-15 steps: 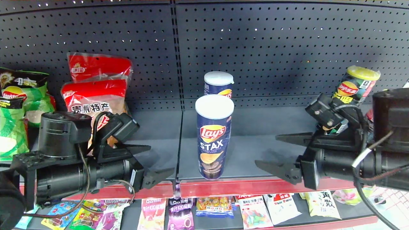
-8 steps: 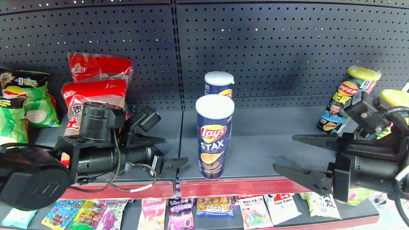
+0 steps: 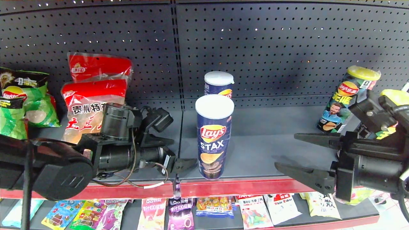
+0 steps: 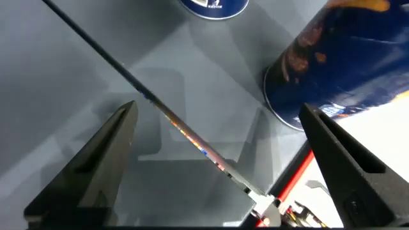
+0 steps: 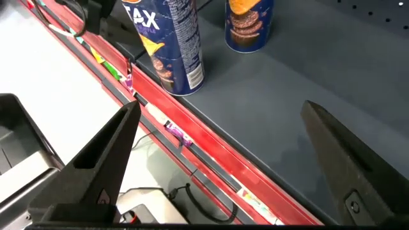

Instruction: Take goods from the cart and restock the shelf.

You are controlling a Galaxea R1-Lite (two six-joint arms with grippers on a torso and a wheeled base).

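As the left arm [image 3: 127, 156] and right arm [image 3: 367, 169] lie level flanking the front can [image 3: 214, 137], both jaws gape empty

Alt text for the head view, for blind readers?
A blue can stands at the shelf front, a second can behind it, between the open left gripper and right gripper. Red snack bags at left, yellow-lidded can at right.
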